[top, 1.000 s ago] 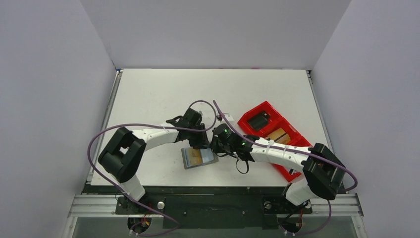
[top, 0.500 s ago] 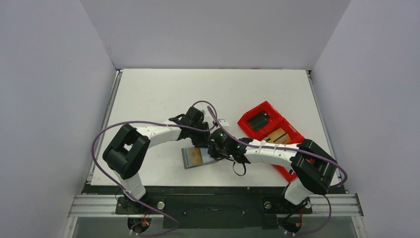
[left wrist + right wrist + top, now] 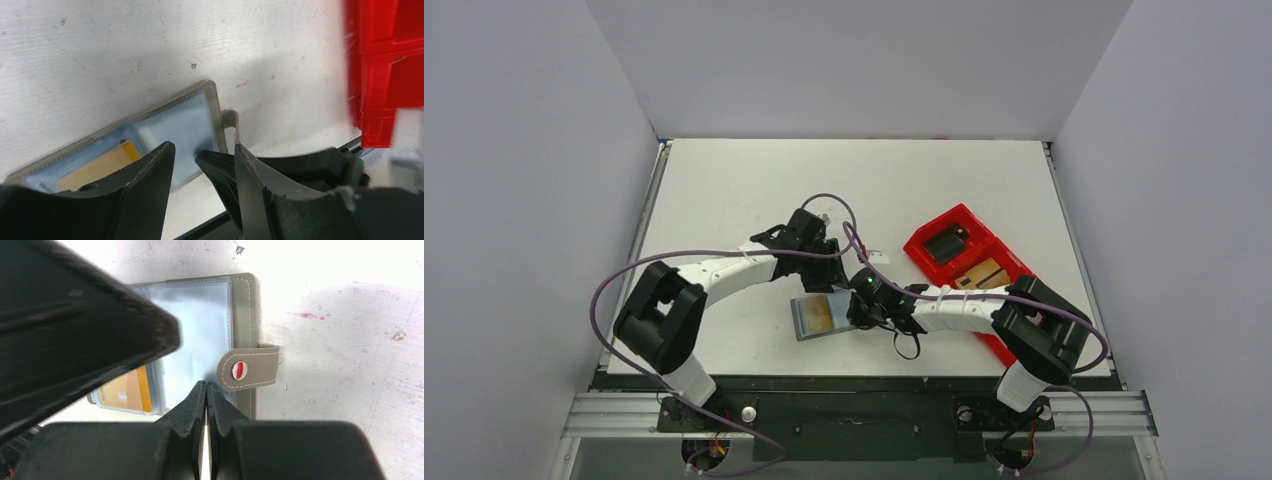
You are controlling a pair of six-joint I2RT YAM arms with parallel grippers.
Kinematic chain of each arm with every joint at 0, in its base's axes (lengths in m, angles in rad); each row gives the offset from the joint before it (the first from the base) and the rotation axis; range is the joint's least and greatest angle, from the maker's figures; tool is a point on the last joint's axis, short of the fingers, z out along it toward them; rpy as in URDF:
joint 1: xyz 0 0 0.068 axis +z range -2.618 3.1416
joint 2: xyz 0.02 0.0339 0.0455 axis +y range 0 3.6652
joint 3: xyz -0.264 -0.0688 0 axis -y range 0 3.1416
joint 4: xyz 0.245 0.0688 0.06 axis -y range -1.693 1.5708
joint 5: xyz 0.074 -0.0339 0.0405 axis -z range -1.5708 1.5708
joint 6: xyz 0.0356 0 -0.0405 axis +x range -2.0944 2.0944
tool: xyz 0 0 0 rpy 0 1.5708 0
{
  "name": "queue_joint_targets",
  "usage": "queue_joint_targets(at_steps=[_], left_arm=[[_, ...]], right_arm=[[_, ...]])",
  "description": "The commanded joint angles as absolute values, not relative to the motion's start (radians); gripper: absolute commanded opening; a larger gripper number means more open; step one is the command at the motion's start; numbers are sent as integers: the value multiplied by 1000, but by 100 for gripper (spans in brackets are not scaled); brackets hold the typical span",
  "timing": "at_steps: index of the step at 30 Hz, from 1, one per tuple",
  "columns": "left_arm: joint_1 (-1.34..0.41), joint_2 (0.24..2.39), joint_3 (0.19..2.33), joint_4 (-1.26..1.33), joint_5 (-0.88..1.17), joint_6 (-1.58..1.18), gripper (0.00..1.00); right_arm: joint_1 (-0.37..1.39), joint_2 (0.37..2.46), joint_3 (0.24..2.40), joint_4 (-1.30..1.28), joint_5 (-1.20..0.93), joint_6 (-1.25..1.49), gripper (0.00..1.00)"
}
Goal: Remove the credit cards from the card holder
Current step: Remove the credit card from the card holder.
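The grey card holder lies open and flat on the table near the front edge, blue-grey pockets up. A yellow-orange credit card sits in its left pocket, also seen in the left wrist view as the card. The tab with a red snap sticks out to the right. My right gripper is shut, its tips pressed on the holder's right clear pocket, nothing visible between them. My left gripper hovers open just above the holder's far edge, holding nothing.
A long red tray lies to the right of the arms, with a black block in its far compartment and a flat tan piece in the middle one. The tray's edge is well to the right of the left gripper.
The left gripper has opened and drawn back from the holder. The right gripper has slid left onto the holder's right half, staying shut.
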State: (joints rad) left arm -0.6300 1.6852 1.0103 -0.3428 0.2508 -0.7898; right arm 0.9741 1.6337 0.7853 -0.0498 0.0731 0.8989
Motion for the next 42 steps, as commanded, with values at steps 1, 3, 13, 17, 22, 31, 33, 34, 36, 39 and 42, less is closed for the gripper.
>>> queue_joint_targets(at_steps=[1, 3, 13, 17, 22, 31, 33, 34, 36, 39, 42], left_arm=[[-615, 1556, 1008, -415, 190, -730, 46], [-613, 1525, 999, -458, 158, -717, 46], [-571, 1402, 888, -537, 71, -709, 30], [-561, 1390, 855, -531, 71, -714, 21], [-555, 1385, 815, -491, 90, -725, 16], [-554, 1432, 781, -418, 116, -728, 13], [-554, 1444, 777, -410, 119, -727, 12], [-554, 1448, 777, -407, 118, -726, 12], [-554, 1458, 777, -402, 115, -724, 12], [-554, 1472, 777, -402, 109, -725, 11], [-555, 1490, 779, -399, 106, -726, 10]], right_arm=[[966, 1635, 771, -19, 89, 914, 0], [967, 1630, 783, -26, 83, 908, 0], [968, 1631, 872, -51, 11, 886, 4], [969, 1659, 909, -43, -51, 885, 11], [968, 1704, 932, -26, -83, 894, 17], [953, 1746, 909, 24, -102, 916, 24], [948, 1750, 902, 43, -111, 919, 25], [945, 1752, 898, 49, -117, 921, 24], [939, 1756, 884, 68, -128, 930, 25], [932, 1766, 872, 101, -145, 943, 25], [925, 1775, 857, 127, -167, 952, 24]])
